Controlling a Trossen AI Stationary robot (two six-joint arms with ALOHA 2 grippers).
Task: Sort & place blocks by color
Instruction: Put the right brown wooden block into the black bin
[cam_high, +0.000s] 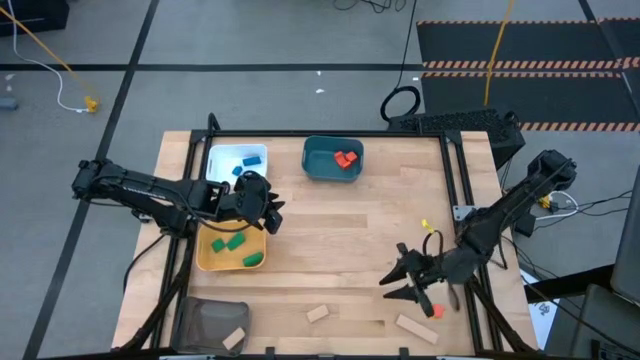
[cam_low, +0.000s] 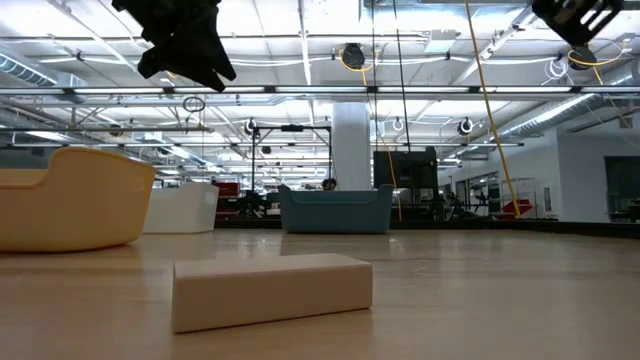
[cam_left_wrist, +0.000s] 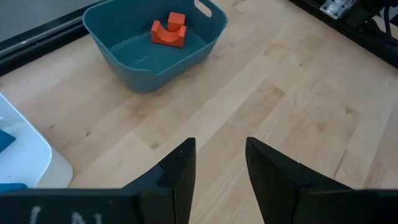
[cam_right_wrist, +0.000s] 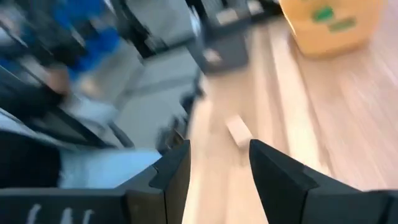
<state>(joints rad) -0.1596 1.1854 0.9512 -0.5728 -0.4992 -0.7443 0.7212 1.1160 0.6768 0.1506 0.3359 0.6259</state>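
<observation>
The right gripper (cam_high: 418, 284), fingers parted and empty, hovers near the worktop's front right corner; it should drop squarely over the red block (cam_high: 437, 311) before closing.

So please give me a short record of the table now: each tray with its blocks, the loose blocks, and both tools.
white tray: blue blocks
teal tray: red blocks
yellow tray: green blocks
dark mesh tray: one tan block
loose on table: two tan blocks, one red block
left tool: empty, open, above the yellow tray's edge
right tool: empty, open, beside the loose red block
</observation>
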